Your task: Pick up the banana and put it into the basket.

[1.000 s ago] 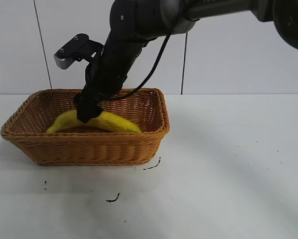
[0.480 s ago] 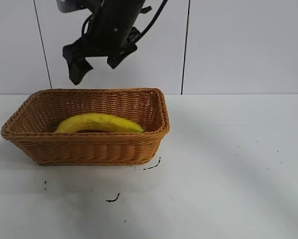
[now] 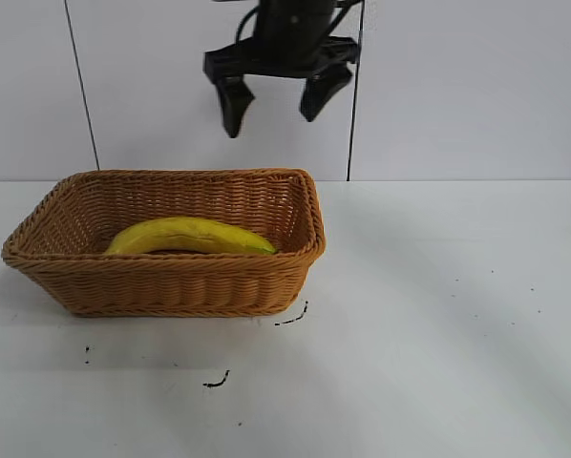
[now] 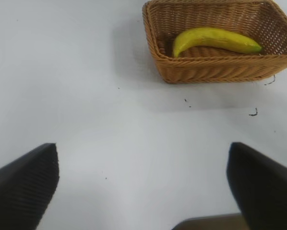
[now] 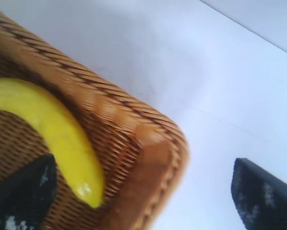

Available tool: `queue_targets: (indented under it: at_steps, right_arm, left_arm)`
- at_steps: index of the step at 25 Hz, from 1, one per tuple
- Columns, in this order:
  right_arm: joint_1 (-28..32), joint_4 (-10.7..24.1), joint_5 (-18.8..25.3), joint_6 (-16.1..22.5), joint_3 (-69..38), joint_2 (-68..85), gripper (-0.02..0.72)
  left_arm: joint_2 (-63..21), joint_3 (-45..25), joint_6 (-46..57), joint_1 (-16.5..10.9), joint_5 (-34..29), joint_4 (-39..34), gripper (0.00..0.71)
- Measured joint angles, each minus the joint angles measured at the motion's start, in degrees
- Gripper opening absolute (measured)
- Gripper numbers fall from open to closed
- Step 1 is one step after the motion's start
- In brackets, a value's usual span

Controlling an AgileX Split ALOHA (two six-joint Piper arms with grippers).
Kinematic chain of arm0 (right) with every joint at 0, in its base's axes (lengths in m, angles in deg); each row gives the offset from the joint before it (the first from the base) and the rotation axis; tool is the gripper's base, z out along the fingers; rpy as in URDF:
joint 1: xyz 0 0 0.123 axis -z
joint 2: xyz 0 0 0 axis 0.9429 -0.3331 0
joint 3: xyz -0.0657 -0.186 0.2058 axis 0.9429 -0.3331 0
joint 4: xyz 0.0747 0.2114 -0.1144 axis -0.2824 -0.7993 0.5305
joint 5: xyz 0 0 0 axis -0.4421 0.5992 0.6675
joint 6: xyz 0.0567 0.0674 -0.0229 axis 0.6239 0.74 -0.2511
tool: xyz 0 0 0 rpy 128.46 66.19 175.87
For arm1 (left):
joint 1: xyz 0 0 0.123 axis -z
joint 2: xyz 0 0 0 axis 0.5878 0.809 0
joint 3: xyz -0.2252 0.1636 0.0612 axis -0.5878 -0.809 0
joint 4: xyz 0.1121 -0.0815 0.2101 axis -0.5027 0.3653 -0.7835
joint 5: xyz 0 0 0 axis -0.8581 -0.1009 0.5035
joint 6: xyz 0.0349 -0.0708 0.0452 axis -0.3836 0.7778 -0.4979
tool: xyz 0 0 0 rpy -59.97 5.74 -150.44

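The yellow banana (image 3: 185,235) lies flat inside the tan wicker basket (image 3: 171,286) at the table's left. My right gripper (image 3: 271,119) hangs open and empty high above the basket's right end, well clear of the rim. In the right wrist view the banana's tip (image 5: 57,129) and the basket's corner (image 5: 153,153) show below the open right gripper (image 5: 142,160). My left gripper (image 4: 141,147) is open and empty over bare table, far from the basket (image 4: 206,72) and the banana (image 4: 213,39). It is out of the exterior view.
The white table has small black scuff marks in front of the basket (image 3: 290,318) (image 3: 217,382). A white wall with thin dark seams (image 3: 80,86) stands behind.
My right gripper has let go of the banana, opened, risen out of the basket and moved right. The banana has settled flat in the basket.
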Motion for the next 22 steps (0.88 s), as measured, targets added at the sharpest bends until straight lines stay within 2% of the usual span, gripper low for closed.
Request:
queue_targets:
  at_steps: [7, 12, 16, 22]
  right_arm:
    - [9.98, -0.66, 0.00, 0.00, -0.07, 0.98, 0.692]
    - [11.61, -1.28, 0.58, 0.00, -2.77, 2.26, 0.692]
    - [11.66, -1.11, 0.53, 0.00, -11.79, 6.74, 0.692]
    - [11.83, -1.11, 0.53, 0.33, -32.58, 19.72, 0.692]
  left_arm:
    - [0.00, 0.00, 0.00, 0.00, 0.00, 0.00, 0.690]
    - [0.00, 0.00, 0.00, 0.00, 0.00, 0.00, 0.690]
    - [0.00, 0.00, 0.00, 0.00, 0.00, 0.00, 0.690]
    - [0.00, 0.00, 0.00, 0.00, 0.00, 0.00, 0.690]
